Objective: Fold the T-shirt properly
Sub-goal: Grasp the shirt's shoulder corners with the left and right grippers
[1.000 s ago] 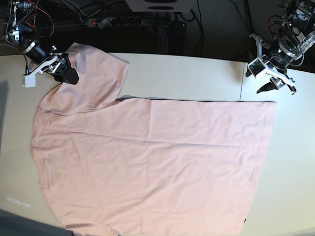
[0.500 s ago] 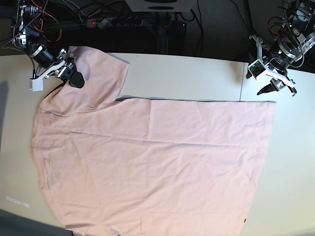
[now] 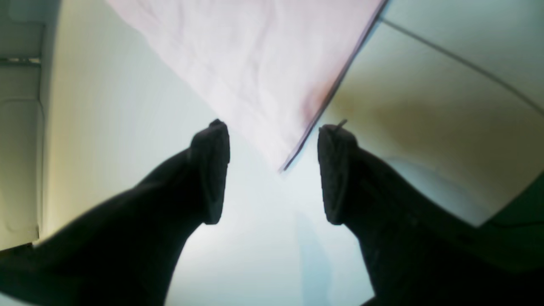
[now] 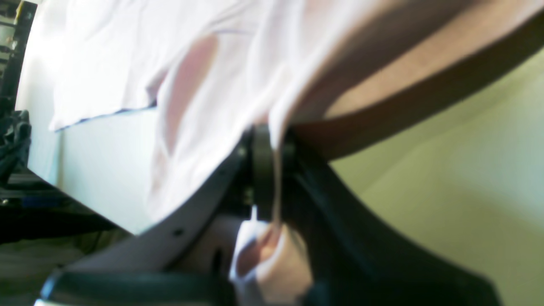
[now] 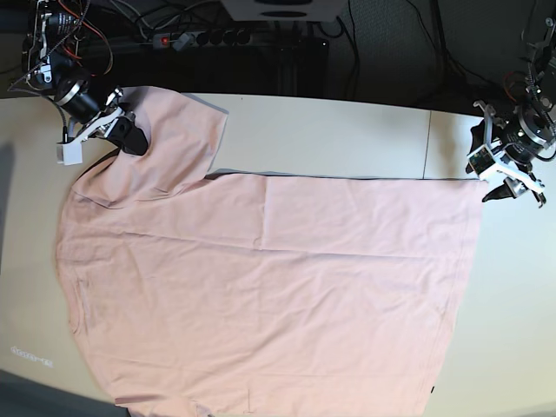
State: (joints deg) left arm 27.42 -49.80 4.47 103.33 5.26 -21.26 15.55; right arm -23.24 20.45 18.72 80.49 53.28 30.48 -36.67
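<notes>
No fold is being shown as completed; the job is judged to be at its very start.

Item, T-shirt (image 5: 261, 287): pale pink, plain side up, being kept spread nearly flat over most of the table (image 5: 347, 130). Its body is reaching from the table's left edge almost to the right edge and running off the near edge in the base view. One sleeve (image 5: 169, 139) is being laid up toward the far left corner. No lettering or print is being shown.

Item, right gripper (image 5: 124, 135): positioned at the far left corner, at the outer edge of that sleeve. In the right wrist view its jaws are being pressed together on a thin pinch of pink cloth (image 4: 276, 140), with a bunch of fabric protruding behind them. The sleeve is judged to be gripped.

Item, left gripper (image 5: 512, 187): positioned near the far right edge, just beside the hem corner (image 5: 480, 182) of the shirt. In the left wrist view the fingers (image 3: 210, 170) are being held wide apart, nothing between them, and the pointed cloth corner (image 3: 284, 163) is lying just ahead of the gap. No contact is being made.

Remaining, by judgement: seizing of the hem corner, folding in of sleeves and sides, and the final folds along the shirt's length.
</notes>
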